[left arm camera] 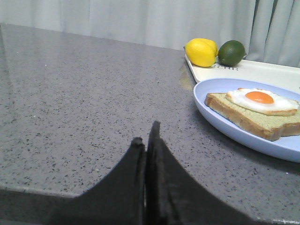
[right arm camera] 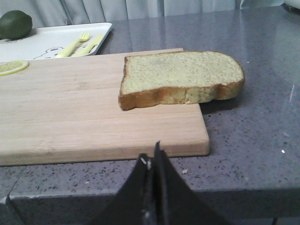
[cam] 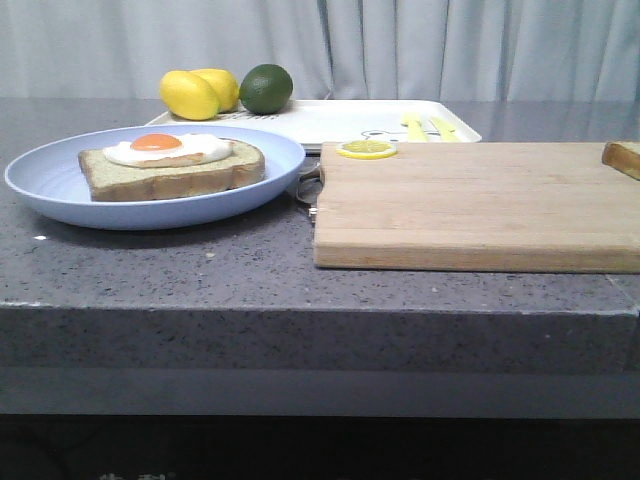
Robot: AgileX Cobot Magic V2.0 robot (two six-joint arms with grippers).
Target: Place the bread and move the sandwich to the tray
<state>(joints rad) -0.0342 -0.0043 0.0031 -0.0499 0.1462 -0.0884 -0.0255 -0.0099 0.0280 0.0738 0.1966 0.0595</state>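
The sandwich, a toast slice topped with a fried egg, lies on the pale blue plate at the left; it also shows in the left wrist view. The plain bread lies on the far right corner of the wooden cutting board, partly overhanging its edge; only its tip shows in the front view. The white tray lies behind the board and plate. My left gripper is shut and empty over the bare counter, left of the plate. My right gripper is shut and empty before the board's near edge.
Two yellow lemons and a green lime sit at the tray's far left end. A yellow fork and knife lie on the tray. A lemon slice lies on the board's far left corner. The counter's front edge is close.
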